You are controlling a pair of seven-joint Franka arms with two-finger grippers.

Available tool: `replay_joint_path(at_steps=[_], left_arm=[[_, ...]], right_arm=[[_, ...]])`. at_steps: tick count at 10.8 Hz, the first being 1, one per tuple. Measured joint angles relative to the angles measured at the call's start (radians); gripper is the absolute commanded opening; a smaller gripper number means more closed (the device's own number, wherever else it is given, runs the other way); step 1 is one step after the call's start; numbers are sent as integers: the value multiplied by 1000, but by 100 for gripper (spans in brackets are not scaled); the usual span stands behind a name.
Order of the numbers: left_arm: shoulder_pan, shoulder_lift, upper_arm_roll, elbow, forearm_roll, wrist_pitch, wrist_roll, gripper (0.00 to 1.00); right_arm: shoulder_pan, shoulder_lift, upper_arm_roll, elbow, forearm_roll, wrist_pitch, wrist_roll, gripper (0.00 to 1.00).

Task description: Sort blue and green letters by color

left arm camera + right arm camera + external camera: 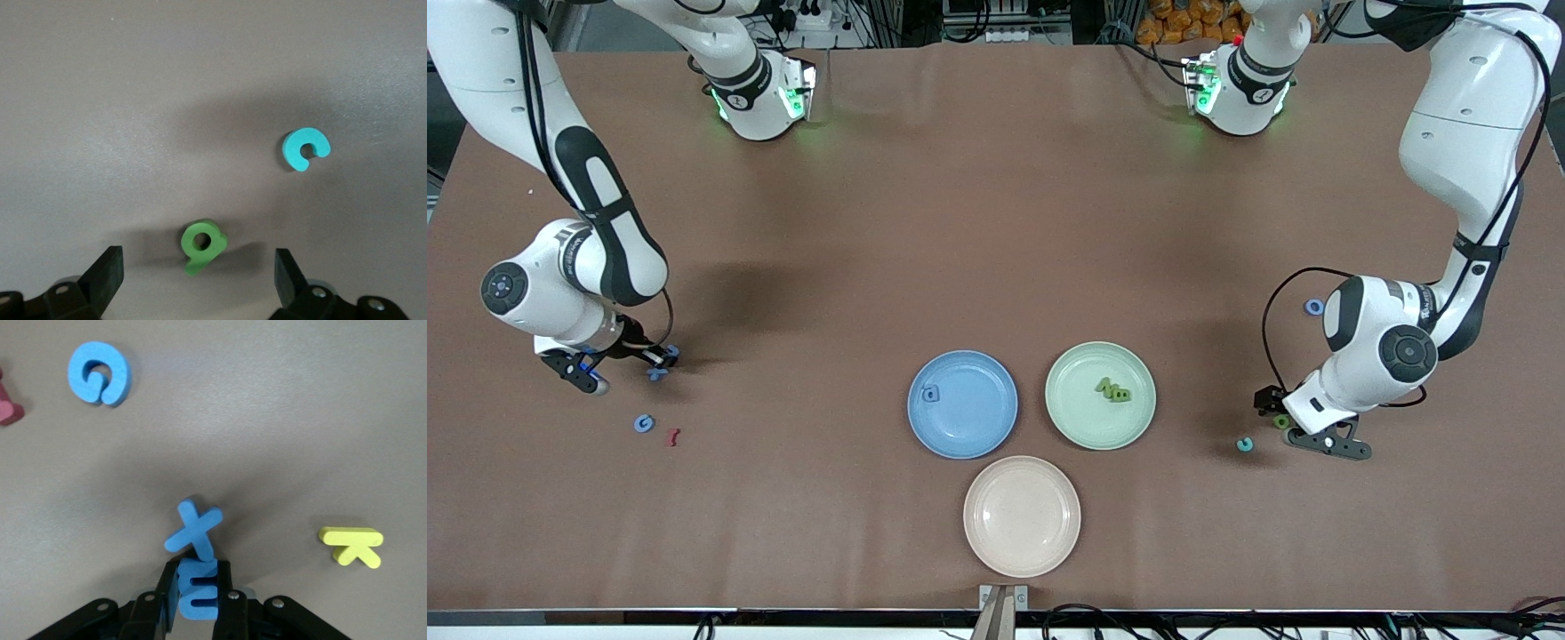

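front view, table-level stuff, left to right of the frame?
Right gripper shut on blue E → blue G → red letter → blue plate → green plate → teal C → left gripper, open.

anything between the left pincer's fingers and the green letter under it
No. In the left wrist view the green letter lies on bare table between the open left pincer fingers, touching neither.
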Motion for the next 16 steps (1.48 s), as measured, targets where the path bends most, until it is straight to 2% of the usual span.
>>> replay_joint_path(at_steps=[1,3,4,5,7,10,13,16], left_arm=[[0,7,-2,2,0,7,0,89],[0,21,-2,4,0,27,0,47],[0,26,-2,5,0,32,0,28],[0,28,-2,7,0,34,0,19],[0,27,-6,15,0,35,0,11],[-1,25,-10,19,0,34,-2,0],[-17,24,-11,21,0,36,-47,0],[-103,-14,-18,36,-35,-16,-173,0]], right_arm=[[8,0,8,5,0,3,-1,0],[55,-1,18,55,1,-22,10,0],[81,-1,19,111,3,-101,40,0],[102,-2,19,173,4,-185,85,0],[171,3,23,269,13,-269,216,0],[313,57,26,345,122,-271,404,0],[434,150,27,469,167,-264,656,0],[529,254,28,617,171,-241,901,0]])
